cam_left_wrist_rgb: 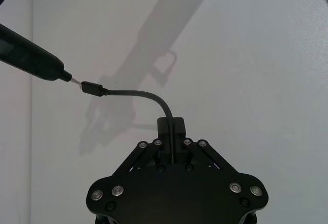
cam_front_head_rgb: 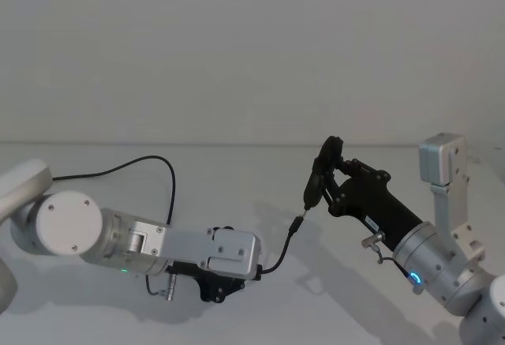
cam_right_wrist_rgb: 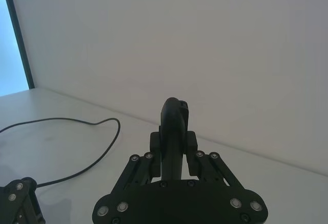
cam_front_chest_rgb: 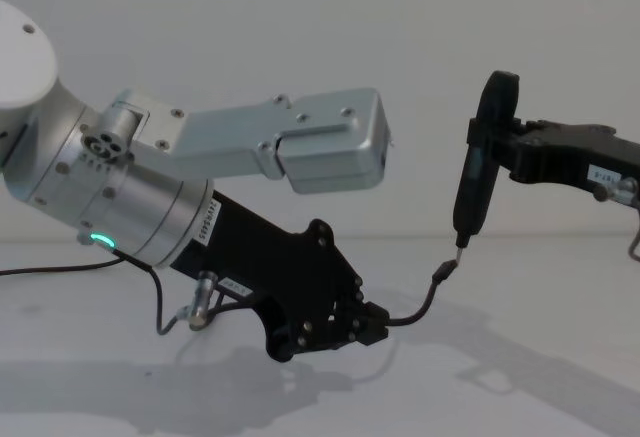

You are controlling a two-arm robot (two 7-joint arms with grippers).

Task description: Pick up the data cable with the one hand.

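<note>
Head view, from the left: the left arm reaches in low over the white table (cam_front_head_rgb: 237,179), green ring lit on its silver wrist, and the left gripper (cam_front_head_rgb: 227,288) sits just above the surface. A thin black lead (cam_front_head_rgb: 126,167) loops across the table behind the arm.

Left wrist view has the grip up close: the fingers (cam_left_wrist_rgb: 178,127) are pinched tight around one end of the data cable (cam_left_wrist_rgb: 146,94), which rises out from between them and bends over sideways. From the chest view the left gripper (cam_front_chest_rgb: 372,322) points right, and the cable (cam_front_chest_rgb: 425,307) leaves it, sags a touch, then curves up, clear of the table, to its small black plug (cam_front_chest_rgb: 443,271).

Right at that plug is the pen tool (cam_front_chest_rgb: 478,162): it hangs nearly upright, its pin tip just above the plug, close enough that I cannot tell whether they touch. In the left wrist view the pin (cam_left_wrist_rgb: 75,81) meets the plug end-on.

Over on the right, the right gripper (cam_front_head_rgb: 325,173) holds that tool, and the right wrist view shows its fingers (cam_right_wrist_rgb: 190,143) closed against the tool's dark body (cam_right_wrist_rgb: 172,126), held high above the table.
</note>
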